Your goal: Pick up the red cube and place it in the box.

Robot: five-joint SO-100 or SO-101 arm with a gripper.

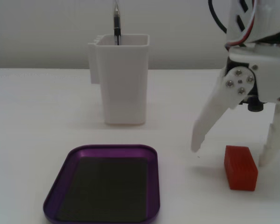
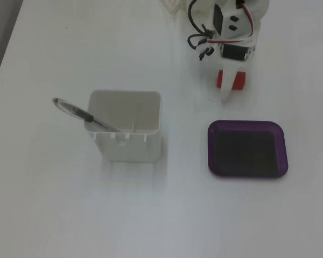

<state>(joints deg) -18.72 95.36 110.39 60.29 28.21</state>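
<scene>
Gripper (image 1: 232, 156) is down at table level with its jaws spread wide. One white finger (image 1: 210, 119) slants down to the left in a fixed view; the other (image 1: 275, 140) stands nearly straight at the right edge of that picture. Nothing is held.

The red cube (image 1: 241, 167) rests on the white table (image 1: 37, 116), in the gap between the two fingertips. It sits closer to the right-hand finger; whether that finger touches it cannot be told. The left fingertip is clearly apart from it.

In a fixed view from above, the cube (image 2: 231, 79) shows as red on both sides of a white finger (image 2: 226, 86) that crosses over it, directly below the arm's wrist with its black servo and looped cables.

The box (image 1: 102, 184) lies flat on the table, purple rim around a dark floor, with nothing in it. From above, the box (image 2: 246, 126) lies just beyond the gripper tip, near the cube but not touching it.

A tall white container (image 2: 126, 131) stands well off to the side of the box, with a pen (image 2: 86, 114) leaning in it.
</scene>
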